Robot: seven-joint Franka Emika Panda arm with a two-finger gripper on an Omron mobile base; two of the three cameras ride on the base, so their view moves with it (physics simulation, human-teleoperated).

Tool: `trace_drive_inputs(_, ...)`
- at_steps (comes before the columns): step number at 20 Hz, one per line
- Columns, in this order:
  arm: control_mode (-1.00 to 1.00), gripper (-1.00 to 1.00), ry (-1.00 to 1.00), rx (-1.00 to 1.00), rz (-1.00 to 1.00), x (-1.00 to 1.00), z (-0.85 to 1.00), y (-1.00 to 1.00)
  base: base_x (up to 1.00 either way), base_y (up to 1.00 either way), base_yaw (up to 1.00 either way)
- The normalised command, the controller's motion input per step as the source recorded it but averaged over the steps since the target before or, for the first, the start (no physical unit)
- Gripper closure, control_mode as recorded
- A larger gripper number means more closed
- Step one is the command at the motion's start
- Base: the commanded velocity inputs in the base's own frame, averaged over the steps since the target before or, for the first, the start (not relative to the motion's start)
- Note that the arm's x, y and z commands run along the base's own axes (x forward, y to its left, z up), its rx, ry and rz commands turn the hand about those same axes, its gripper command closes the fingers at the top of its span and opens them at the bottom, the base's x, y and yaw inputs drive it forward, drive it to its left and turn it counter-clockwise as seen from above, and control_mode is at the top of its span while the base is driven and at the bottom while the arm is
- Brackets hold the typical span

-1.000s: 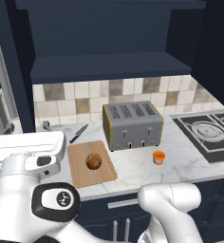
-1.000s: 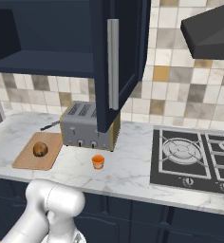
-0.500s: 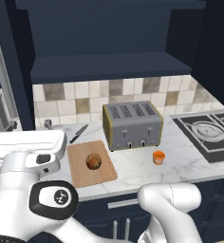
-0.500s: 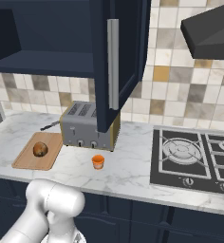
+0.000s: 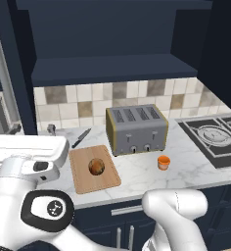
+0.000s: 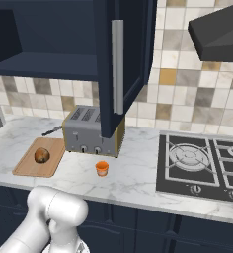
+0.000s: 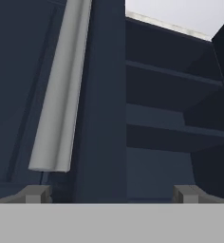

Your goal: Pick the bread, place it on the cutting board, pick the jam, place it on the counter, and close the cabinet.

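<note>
Judging from how things lie, two steps look done: the bread [image 5: 96,166] sits on the cutting board [image 5: 80,182] and the jam [image 5: 163,162] stands upright on the counter [image 5: 200,169], just in front of the toaster [image 5: 136,129]. Only the cabinet [image 6: 123,64] is left, its doors swung out. The gripper [image 7: 111,193], fingers apart and empty, faces a door edge beside its handle [image 7: 61,90], whose long axis runs vertically.

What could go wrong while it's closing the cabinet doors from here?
The gripper looks open beside the door's silver handle, so a push could glance off the edge. The right door hangs open above the toaster; the arm swinging low might knock the jam on the counter.
</note>
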Motion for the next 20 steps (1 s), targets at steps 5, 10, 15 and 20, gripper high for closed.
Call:
trace_drive_inputs(5, -1.00, -1.00, -0.02, 0.00, -0.07, 0.00, 0.01, -0.27, 0.00, 0.00, 0.00)
trace_drive_inputs(10, -1.00, -1.00, -0.01, 0.00, -0.08, 0.00, 0.04, -0.36, 0.00, 0.00, 0.00)
trace_drive_inputs(15, -1.00, -1.00, 0.00, 0.00, -0.08, 0.00, 0.04, -0.37, 0.00, 0.00, 0.00)
trace_drive_inputs(20, -1.00, -1.00, 0.00, 0.00, -0.06, 0.00, 0.01, -0.34, 0.00, 0.00, 0.00)
